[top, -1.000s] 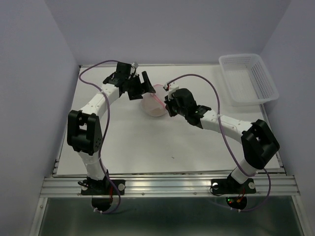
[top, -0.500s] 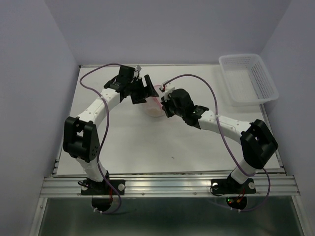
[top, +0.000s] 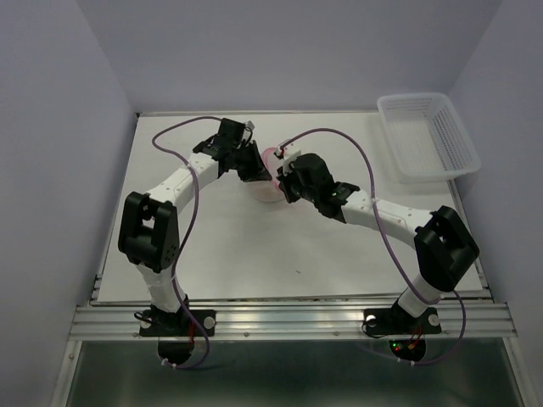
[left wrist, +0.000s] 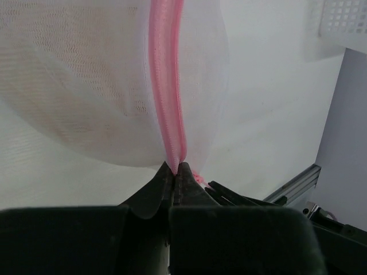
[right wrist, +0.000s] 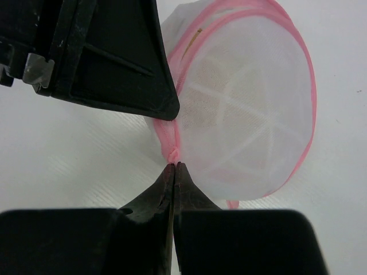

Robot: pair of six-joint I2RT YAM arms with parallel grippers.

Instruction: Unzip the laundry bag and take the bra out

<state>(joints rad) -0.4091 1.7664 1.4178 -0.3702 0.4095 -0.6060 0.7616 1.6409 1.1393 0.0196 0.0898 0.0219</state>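
Left gripper [left wrist: 175, 170] clamped tight on pink zipper rim [left wrist: 166, 86] of laundry bag [left wrist: 86, 80]. Right gripper [right wrist: 172, 166] pinched closed on same rim. Bag held between both, upper centre of top frame. Bra [right wrist: 226, 86] glimpsed beige through mesh.

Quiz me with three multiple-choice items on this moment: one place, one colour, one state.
1. Where is the white basket? A far right; B near left; C between the arms.
2. The laundry bag's zipper rim is: A blue; B pink; C black.
3. The left gripper is: A wide open; B shut on the bag's rim; C holding the basket.
Answers: 1 A, the top view shows it there. 2 B, both wrist views show pink. 3 B, its fingertips pinch the pink seam.
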